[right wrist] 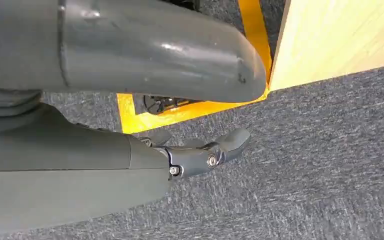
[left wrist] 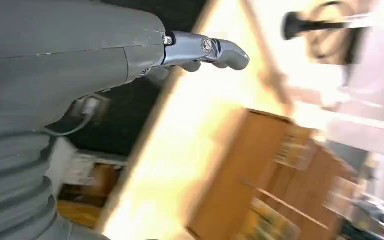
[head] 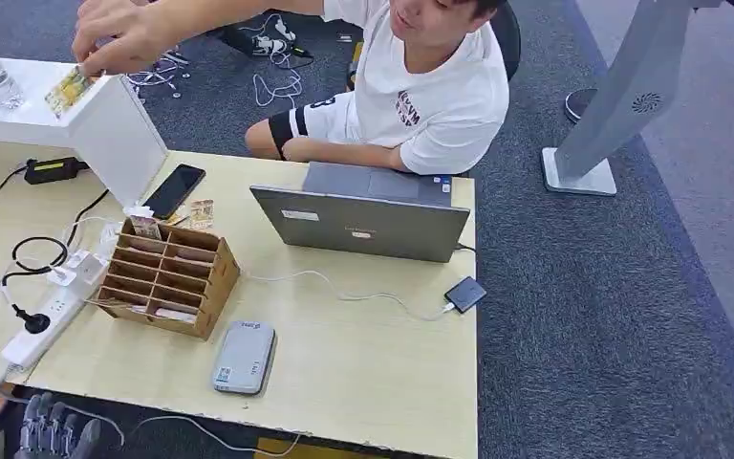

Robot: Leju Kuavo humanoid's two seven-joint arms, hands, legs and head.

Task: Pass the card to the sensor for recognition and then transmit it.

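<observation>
The left hand (head: 53, 427) hangs low at the near left corner of the table (head: 363, 368), below its edge, fingers pointing up and lying side by side with nothing in them; in the left wrist view, which is blurred, its fingers stick out straight over the table edge, apart from the wooden card rack (head: 167, 275) ahead of it. The right hand (right wrist: 200, 152) hangs over the grey carpet (right wrist: 330, 165) beside the table's corner, fingers loosely bent and holding nothing. Beyond the rack, a card (head: 201, 212) lies flat on the table just beside a black phone (head: 174, 190), its long axis running roughly away from the robot. Further off, a person's hand (head: 119, 38) pinches another card (head: 69, 90) on top of a white box (head: 76, 110), its long axis slanting toward the far right. A grey sensor device (head: 245, 357) lies near the table's front edge, and a laptop (head: 363, 215) stands open facing the seated person.
</observation>
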